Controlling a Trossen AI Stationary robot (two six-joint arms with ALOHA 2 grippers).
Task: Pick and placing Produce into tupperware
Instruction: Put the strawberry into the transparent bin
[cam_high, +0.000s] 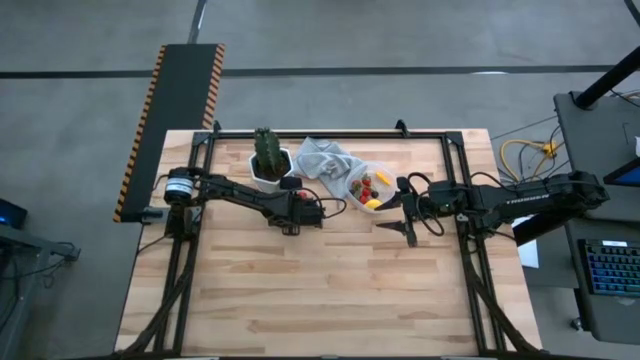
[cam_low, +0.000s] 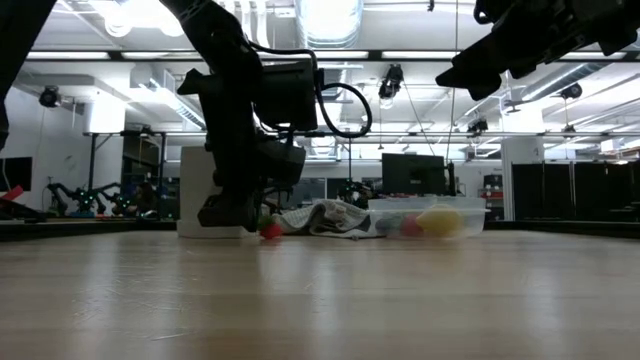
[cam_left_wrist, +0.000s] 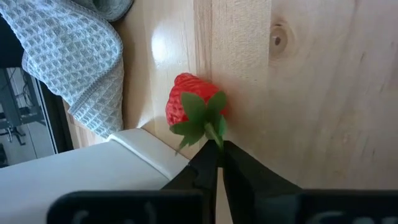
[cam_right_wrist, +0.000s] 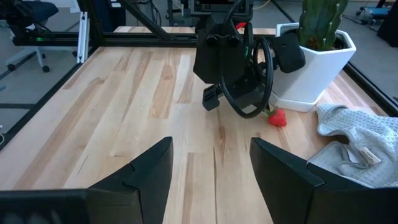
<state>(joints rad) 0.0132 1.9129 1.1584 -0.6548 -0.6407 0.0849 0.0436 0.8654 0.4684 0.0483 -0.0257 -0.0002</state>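
Observation:
A red strawberry (cam_left_wrist: 189, 106) with a green leafy cap lies on the wooden table beside the base of the white pot (cam_left_wrist: 143, 152); it also shows in the low view (cam_low: 270, 231) and the right wrist view (cam_right_wrist: 278, 117). My left gripper (cam_left_wrist: 215, 154) is shut at its green stem. The round see-through tupperware (cam_high: 372, 185) stands right of the grey cloth (cam_high: 325, 160) and holds red, yellow and orange pieces. My right gripper (cam_right_wrist: 211, 168) hangs open above the table, just right of the tupperware (cam_low: 425, 218). My left gripper pinches the strawberry's green stem (cam_left_wrist: 215, 132) between its two fingertips. The fingers (cam_left_wrist: 239, 165) slant down at it from the table's left side. The strawberry's red body lies on the table next to the pot's base.
A tall green cactus (cam_high: 265, 150) stands in the white hexagonal pot (cam_high: 272, 172) at the table's far side, close beside my left arm. The grey cloth (cam_left_wrist: 71, 56) lies crumpled between the pot and the tupperware. The near half of the table (cam_high: 320, 290) is bare wood.

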